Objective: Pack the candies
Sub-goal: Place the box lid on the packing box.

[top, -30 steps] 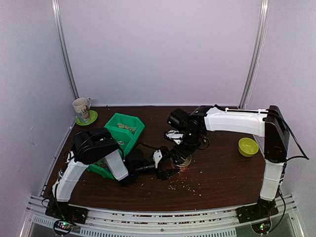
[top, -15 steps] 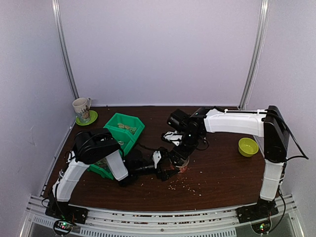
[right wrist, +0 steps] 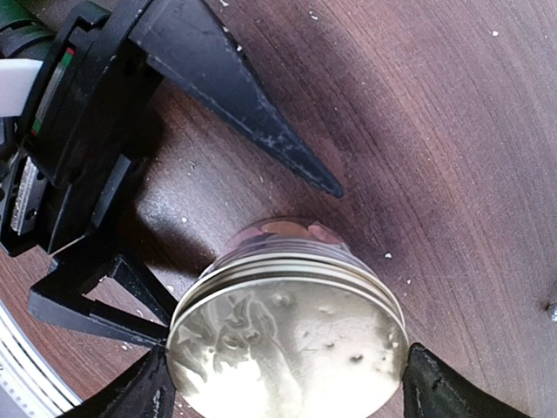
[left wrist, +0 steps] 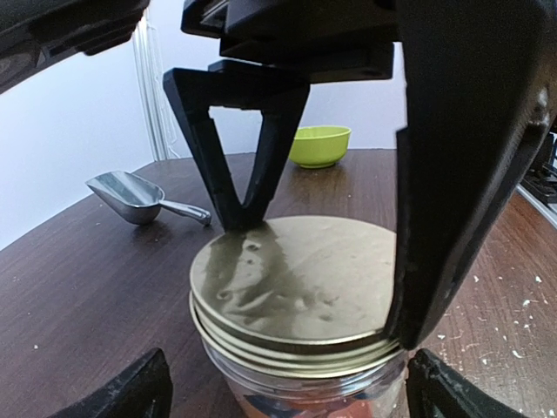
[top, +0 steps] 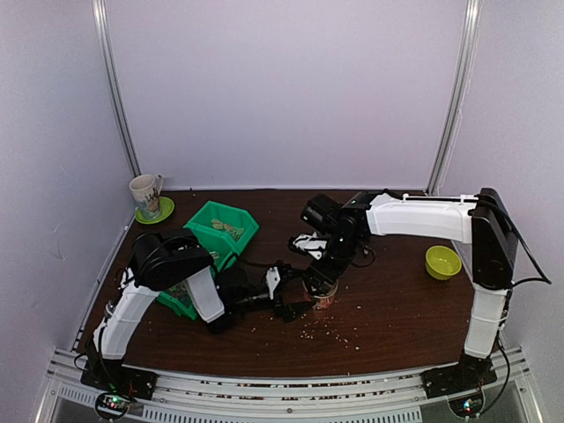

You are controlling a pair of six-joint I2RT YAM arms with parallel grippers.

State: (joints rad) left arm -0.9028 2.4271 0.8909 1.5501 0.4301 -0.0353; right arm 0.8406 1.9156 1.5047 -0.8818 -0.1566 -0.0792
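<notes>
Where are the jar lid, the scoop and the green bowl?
gold jar lid (left wrist: 296, 279), left wrist view, flat top
metal scoop (left wrist: 129, 197), left wrist view, its bowl
green bowl (left wrist: 319, 152), left wrist view, outer wall

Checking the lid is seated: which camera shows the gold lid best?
The left wrist view: the gold lid fills the frame side-on, rim resting on the jar. The right wrist view shows mostly its top face; from the top external camera it is tiny under the right gripper.
</notes>
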